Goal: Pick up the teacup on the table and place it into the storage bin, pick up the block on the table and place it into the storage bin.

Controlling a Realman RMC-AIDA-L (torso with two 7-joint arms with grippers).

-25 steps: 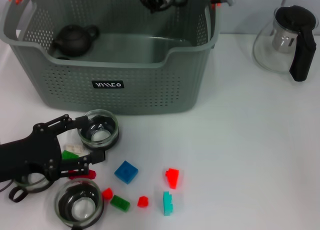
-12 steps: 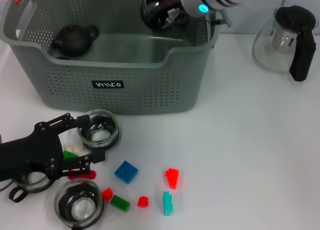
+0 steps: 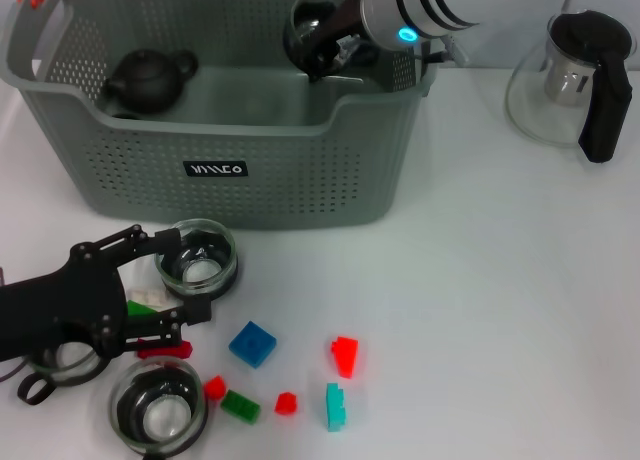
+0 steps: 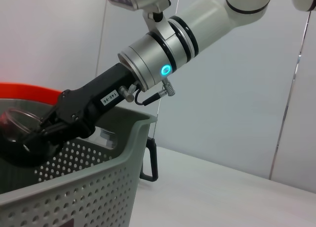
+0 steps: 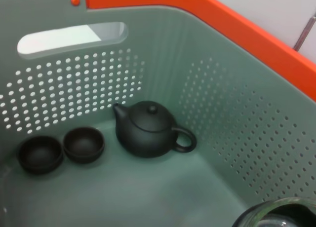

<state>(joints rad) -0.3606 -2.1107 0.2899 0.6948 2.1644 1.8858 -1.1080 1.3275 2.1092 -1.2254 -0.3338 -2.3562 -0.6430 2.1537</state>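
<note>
My right gripper hangs over the far right corner of the grey storage bin, shut on a glass teacup. The left wrist view shows that gripper above the bin's rim. The cup's rim shows in the right wrist view. My left gripper is open at the front left, beside another glass teacup. A third teacup stands nearer me. Blocks lie in front: blue, red, teal, green.
Inside the bin sit a dark teapot and two small dark cups. A glass teapot with a black handle stands at the far right. Small green, white and red blocks lie by the left fingers.
My right arm has come down further into view over the bin's far right corner with the teacup. The left gripper has barely shifted.
</note>
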